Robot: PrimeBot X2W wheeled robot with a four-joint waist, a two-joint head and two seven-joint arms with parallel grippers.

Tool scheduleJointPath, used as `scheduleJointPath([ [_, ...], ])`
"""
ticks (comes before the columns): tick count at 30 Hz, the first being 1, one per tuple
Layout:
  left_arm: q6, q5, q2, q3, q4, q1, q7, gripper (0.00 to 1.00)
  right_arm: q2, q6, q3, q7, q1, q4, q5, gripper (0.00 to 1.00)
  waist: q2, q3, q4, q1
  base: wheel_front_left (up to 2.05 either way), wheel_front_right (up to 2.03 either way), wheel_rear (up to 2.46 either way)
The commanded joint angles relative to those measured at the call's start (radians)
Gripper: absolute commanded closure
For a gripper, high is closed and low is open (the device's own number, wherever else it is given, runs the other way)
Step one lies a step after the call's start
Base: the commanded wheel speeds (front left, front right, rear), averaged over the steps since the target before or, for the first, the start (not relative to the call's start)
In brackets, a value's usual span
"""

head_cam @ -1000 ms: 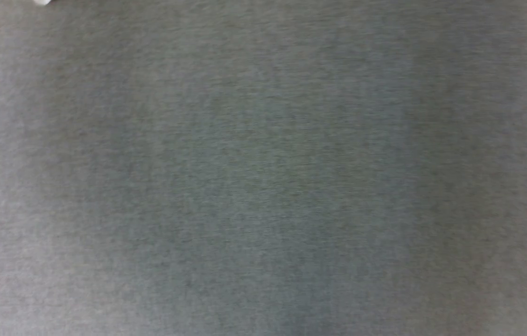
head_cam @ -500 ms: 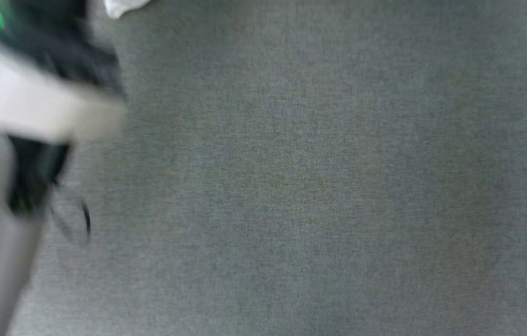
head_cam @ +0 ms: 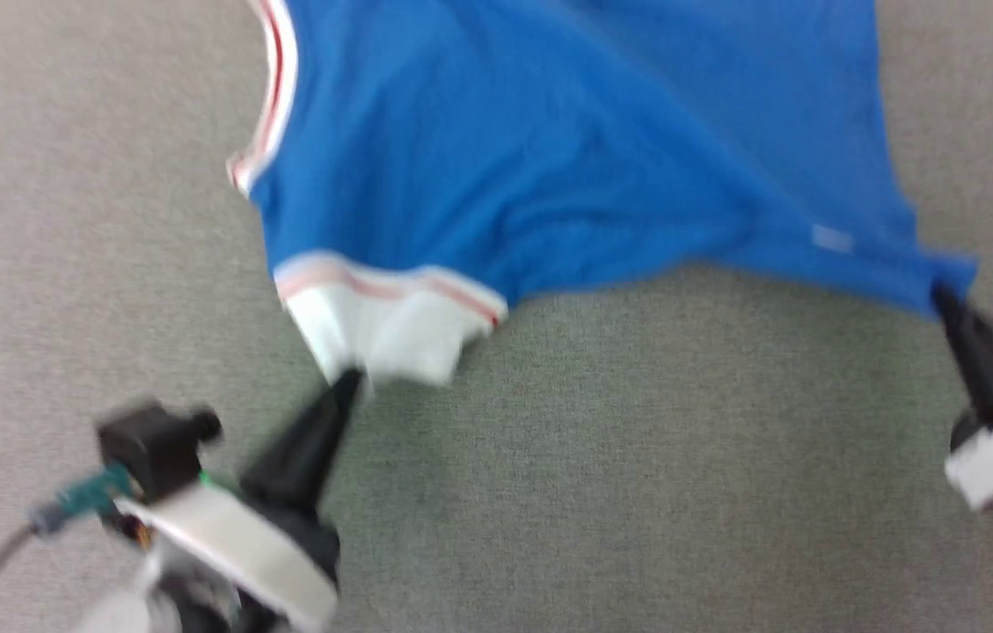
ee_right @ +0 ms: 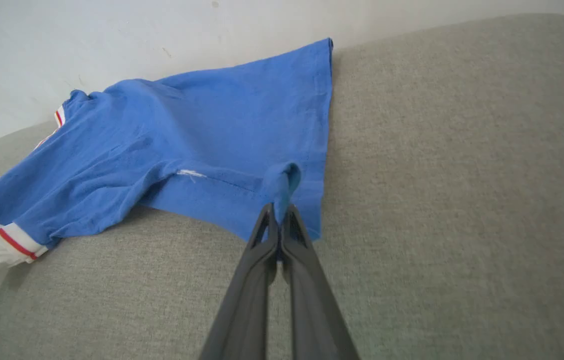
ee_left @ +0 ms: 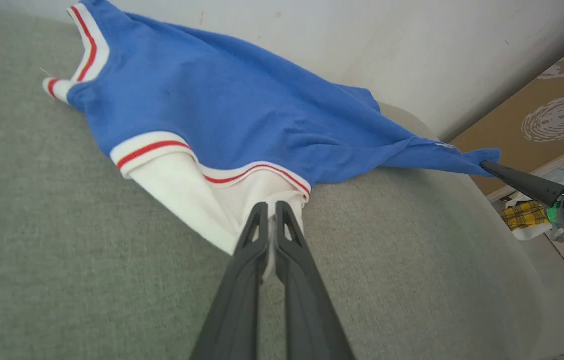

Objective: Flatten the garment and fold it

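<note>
Your head camera has swung, bringing the work into view. Nearest, the left end effector (head_cam: 345, 382) pinches the white sleeve (head_cam: 382, 334), and the right end effector (head_cam: 943, 297) pinches a hem corner (head_cam: 945, 268). Beyond, the garment (head_cam: 549, 149) lies stretched but rumpled on the grey cloth surface (head_cam: 637, 440): flattening unfinished, folding unstarted.

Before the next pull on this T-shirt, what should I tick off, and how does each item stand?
1. Left fingers shut on the white sleeve: ok.
2. Right fingers shut on the blue hem corner: ok.
3. T-shirt flat: not ok, slack folds between the grips.
4. Bare grey cushion in front of the T-shirt: ok.
5. Head view sharp: not ok, blurred.
</note>
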Motion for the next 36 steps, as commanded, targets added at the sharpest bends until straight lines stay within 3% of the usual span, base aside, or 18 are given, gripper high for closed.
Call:
scheduleJointPath([
  [1, -0.001, -0.027, 0.007, -0.011, 0.003, 0.037, 0.015, 1.00, 0.008, -0.001, -0.012, 0.012, 0.034, -0.002, 0.003, 1.00, 0.0000, -0.059, 0.011, 0.0003, 0.00, 0.00, 0.00],
  [8, 0.006, -0.175, 0.037, -0.063, 0.029, 0.224, 0.135, 1.00, 0.023, -0.001, -0.032, 0.136, 0.228, 0.039, 0.032, 1.00, 0.0000, -0.144, 0.026, 0.0003, 0.00, 0.00, 0.00],
  [15, 0.025, -0.284, 0.075, -0.079, 0.044, 0.348, 0.220, 1.00, -0.001, -0.001, -0.013, 0.274, 0.386, 0.077, 0.069, 1.00, 0.0000, -0.213, 0.032, 0.0003, 0.00, 0.00, 0.00],
  [27, 0.030, -0.363, 0.088, -0.101, 0.017, 0.459, 0.257, 1.00, -0.058, -0.001, 0.046, 0.421, 0.566, 0.058, 0.136, 1.00, 0.0000, -0.289, 0.055, 0.0003, 0.00, 0.00, 0.00],
  [36, 0.047, -0.367, 0.112, -0.079, -0.016, 0.495, 0.244, 1.00, -0.060, -0.001, 0.022, 0.430, 0.603, 0.029, 0.147, 1.00, 0.0000, -0.301, 0.063, 0.0003, 0.00, 0.00, 0.00],
])
